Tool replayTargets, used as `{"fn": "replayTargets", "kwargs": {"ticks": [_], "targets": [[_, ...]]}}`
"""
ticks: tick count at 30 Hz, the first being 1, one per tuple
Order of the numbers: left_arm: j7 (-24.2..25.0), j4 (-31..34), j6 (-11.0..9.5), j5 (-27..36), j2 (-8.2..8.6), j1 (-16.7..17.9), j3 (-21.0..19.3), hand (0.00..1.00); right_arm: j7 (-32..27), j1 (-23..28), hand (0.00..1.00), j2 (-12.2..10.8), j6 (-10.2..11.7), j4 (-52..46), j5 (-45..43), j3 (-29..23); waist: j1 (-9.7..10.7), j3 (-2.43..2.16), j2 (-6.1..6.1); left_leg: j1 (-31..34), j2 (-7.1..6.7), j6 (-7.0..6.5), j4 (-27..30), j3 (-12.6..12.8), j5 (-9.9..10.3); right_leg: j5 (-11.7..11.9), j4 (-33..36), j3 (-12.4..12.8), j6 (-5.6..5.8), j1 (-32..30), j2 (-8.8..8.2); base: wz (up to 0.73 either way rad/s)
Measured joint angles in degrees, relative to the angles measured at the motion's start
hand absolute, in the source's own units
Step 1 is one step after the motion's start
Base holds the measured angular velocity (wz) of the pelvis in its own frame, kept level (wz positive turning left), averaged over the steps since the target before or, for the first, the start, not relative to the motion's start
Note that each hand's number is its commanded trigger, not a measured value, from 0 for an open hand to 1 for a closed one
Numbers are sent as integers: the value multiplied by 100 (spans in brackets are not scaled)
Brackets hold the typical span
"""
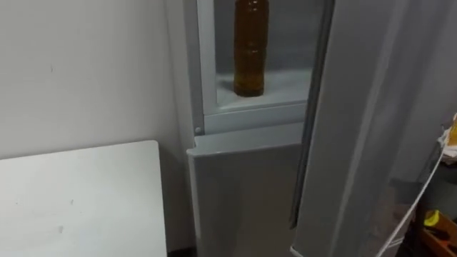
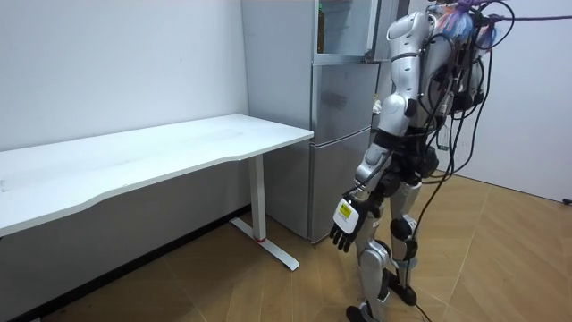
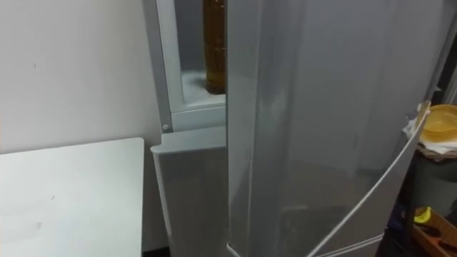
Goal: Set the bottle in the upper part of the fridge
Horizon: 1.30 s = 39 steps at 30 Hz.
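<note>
**Bottle standing in the upper fridge, left hand hanging free**

The left hand [image 2: 344,224] hangs at the robot's side in the room view, level with its thigh. Its dark fingers [image 2: 338,238] point down, loosely relaxed, and hold and touch nothing.

The amber bottle [image 1: 251,50] stands upright on the pale floor of the upper fridge compartment [image 1: 275,91], near the front edge and apart from the side wall. Its top runs out of the eye views. The upper fridge door [image 1: 371,107] is swung partway open and, in the right eye view, covers part of the bottle. Beneath the compartment, the lower fridge door [image 1: 243,193] is closed.

A white counter [image 1: 78,200] stands just beside the fridge [image 2: 335,143] on the robot's left, against a plain white wall [image 1: 86,71]. The robot stands upright on a wood floor [image 2: 500,259], close in front of the fridge and facing it.
</note>
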<state>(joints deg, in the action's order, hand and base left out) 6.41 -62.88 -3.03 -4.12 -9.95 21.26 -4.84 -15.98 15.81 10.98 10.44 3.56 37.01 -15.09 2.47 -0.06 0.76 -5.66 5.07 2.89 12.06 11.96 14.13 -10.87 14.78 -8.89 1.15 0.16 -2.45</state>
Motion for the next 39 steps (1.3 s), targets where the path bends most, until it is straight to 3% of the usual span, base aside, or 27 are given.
{"fn": "replayTargets", "kwargs": {"ticks": [3, 9, 16, 26, 29, 31, 39], "targets": [[18, 90, 0, -2, 2, 100, -46, 0, -533, -153, 0, 45, 105, -455, 37, -314, 13, -1, -3, -7, 1, 0, -32, 4, -2, 1, 0, 4, -1, 13, 11, 0], [37, 43, -55, -44, 5, 25, -221, 0, -1140, -432, 0, 91, 322, -1144, -220, -411, -84, 16, 3, -104, -3, 1, -43, 102, -3, -6, -27, 90, 10, 78, 18, -7], [26, -44, -114, -16, 5, 7, -208, 0, -1396, -709, 0, 146, 463, -1893, -595, -350, -149, 29, 53, -77, -9, 0, -36, -15, -3, -30, -12, -50, 12, 73, -9, 9], [34, -17, -123, -51, -15, -47, -177, 0, -1156, -1240, 0, 457, 510, -2447, -1020, -77, -297, 10, 119, -9, -9, 0, -20, -50, -4, -33, 0, -96, 4, 45, -18, 1], [28, -23, -128, -31, -34, -51, -172, 0, -1059, -1378, 0, 575, 523, -2472, -1083, 120, -321, 29, 154, -44, -9, 1, -22, -82, -5, -34, -8, -145, 5, 87, -25, 6], [28, -28, -130, -24, -61, -100, -172, 0, -990, -1453, 0, 772, 521, -2472, -1363, 338, -398, 64, 181, -79, -9, 1, -31, -81, -5, -36, -10, -141, 4, 88, -23, 0], [22, -32, -108, -42, -254, -167, -158, 0, -769, -1760, 0, 916, 471, -2478, -1924, 731, -491, 31, 305, 9, -8, 1, 22, -157, -5, -31, -14, -231, 2, 114, -35, 5]]}}
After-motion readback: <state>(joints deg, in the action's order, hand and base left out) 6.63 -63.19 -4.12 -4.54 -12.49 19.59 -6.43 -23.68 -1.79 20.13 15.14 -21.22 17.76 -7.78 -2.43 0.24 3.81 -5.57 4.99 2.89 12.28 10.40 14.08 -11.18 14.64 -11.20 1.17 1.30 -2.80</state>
